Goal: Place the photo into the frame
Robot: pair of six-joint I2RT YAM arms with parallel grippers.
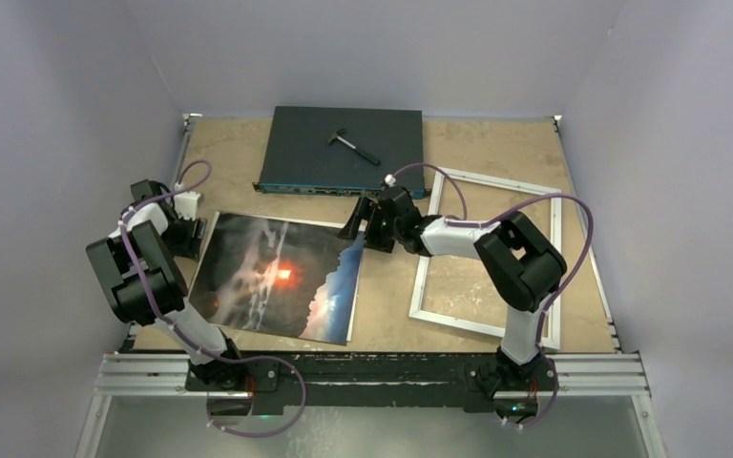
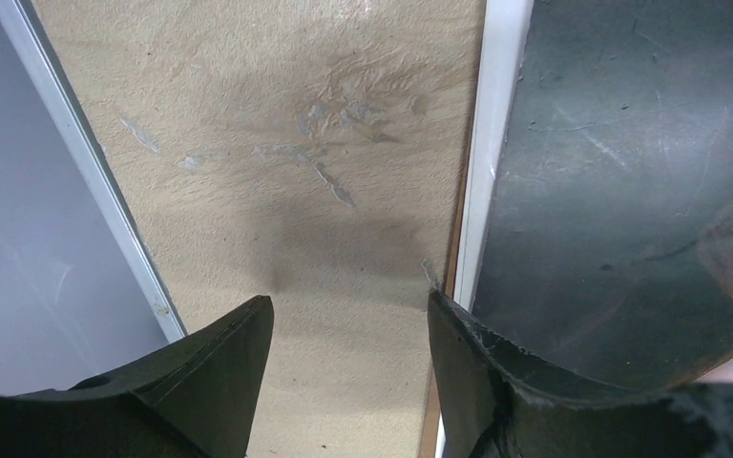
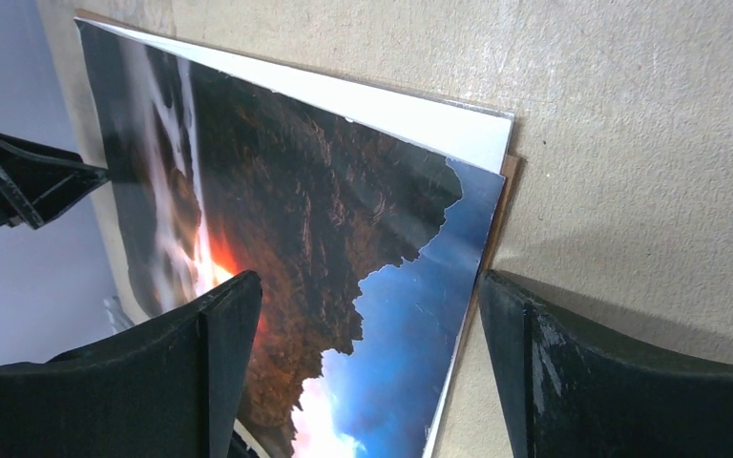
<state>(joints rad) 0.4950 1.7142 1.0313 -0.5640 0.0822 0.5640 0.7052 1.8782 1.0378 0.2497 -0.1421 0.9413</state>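
Note:
The photo [image 1: 277, 277], a dark cloudy landscape with an orange glow and a blue right edge, lies flat on the table left of centre. It rests on a white sheet [image 3: 420, 114] and a brown board [image 3: 508, 191]. The white-bordered frame [image 1: 437, 250] lies flat to its right. My left gripper [image 1: 191, 231] is open at the photo's left edge. In the left wrist view only bare table shows inside the left gripper [image 2: 348, 301], and the photo's dark edge [image 2: 630, 191] runs by the right finger. My right gripper [image 1: 358, 224] is open. In the right wrist view it [image 3: 370, 279] straddles the photo's [image 3: 344, 219] blue edge.
A dark flat switch box [image 1: 344, 153] with a small hammer-like tool [image 1: 353, 145] on it sits at the back of the table. Metal rails [image 1: 372, 367] edge the table at front and sides, and grey walls enclose it.

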